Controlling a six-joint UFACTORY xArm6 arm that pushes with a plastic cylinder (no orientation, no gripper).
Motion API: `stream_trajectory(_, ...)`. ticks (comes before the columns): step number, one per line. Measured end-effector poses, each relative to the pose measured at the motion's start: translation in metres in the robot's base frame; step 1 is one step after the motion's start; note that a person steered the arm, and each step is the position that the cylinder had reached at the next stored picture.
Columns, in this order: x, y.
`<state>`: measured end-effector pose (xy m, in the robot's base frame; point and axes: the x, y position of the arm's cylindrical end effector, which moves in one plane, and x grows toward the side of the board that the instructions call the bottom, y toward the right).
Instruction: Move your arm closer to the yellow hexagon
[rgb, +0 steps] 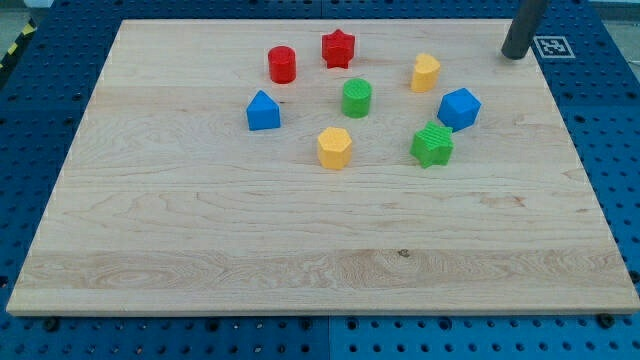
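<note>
The yellow hexagon (334, 147) stands near the middle of the wooden board (200, 230). My tip (514, 56) is at the board's top right corner, far up and to the right of the hexagon. The closest blocks to the tip are a second yellow block (425, 73) and a blue block (459, 108). A green cylinder (357, 98) stands just above the hexagon and a green star-like block (432, 145) to its right.
A red cylinder (282, 64) and a red star (338, 48) stand near the top middle. A blue house-shaped block (263, 111) is left of the hexagon. A black-and-white marker (551, 46) lies beside the rod. Blue pegboard surrounds the board.
</note>
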<state>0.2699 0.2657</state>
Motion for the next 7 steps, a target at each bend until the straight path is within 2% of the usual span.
stream_trajectory(3, 0.001, 0.0)
stream_trajectory(5, 0.038, -0.015)
stream_trajectory(6, 0.087, -0.022)
stream_trajectory(7, 0.157, -0.022)
